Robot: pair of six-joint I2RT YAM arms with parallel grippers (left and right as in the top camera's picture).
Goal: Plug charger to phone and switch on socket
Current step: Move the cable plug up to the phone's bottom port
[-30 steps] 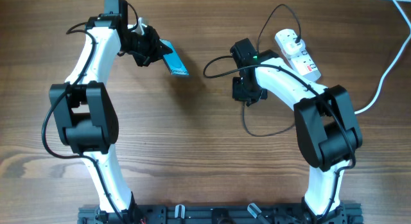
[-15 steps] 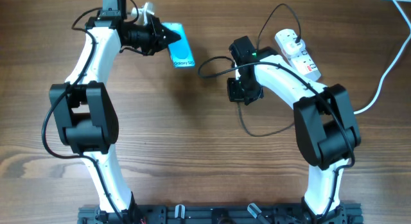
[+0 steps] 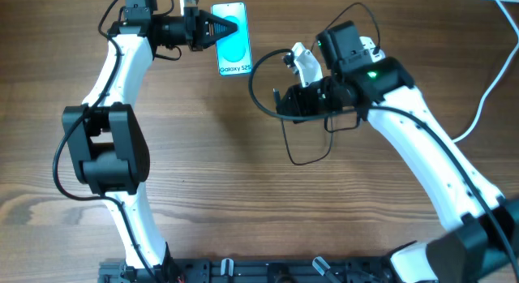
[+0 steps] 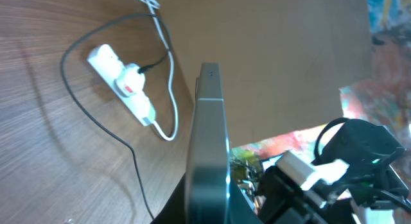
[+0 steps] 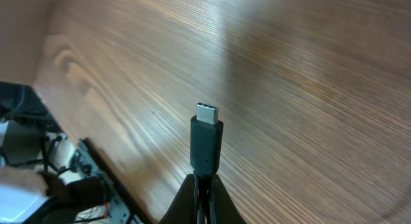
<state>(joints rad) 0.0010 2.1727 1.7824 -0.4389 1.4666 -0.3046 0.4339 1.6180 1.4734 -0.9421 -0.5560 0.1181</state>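
My left gripper [image 3: 211,27] is shut on the left edge of the phone [image 3: 233,41] and holds it near the table's far edge, teal screen up with the "Galaxy S25" strip toward me. The left wrist view shows the phone [image 4: 210,140] edge-on. My right gripper [image 3: 280,100] is shut on the charger just behind its plug tip [image 5: 206,137], which points out over bare wood. The black cable [image 3: 302,157] loops below the gripper. The socket [image 4: 122,79] lies flat with the white adapter [image 4: 131,83] plugged in. In the overhead view my right wrist hides most of the socket.
The thick white cord [image 3: 489,84] runs along the table's right side and off the far right corner. The arm bases stand at the near edge [image 3: 268,271]. In the left wrist view, colourful clutter [image 4: 385,70] lies beyond the table.
My left gripper swung the phone up and right, turning its screen to face upward. My right arm rose and reached left with the plug, and now covers the socket in the overhead view.
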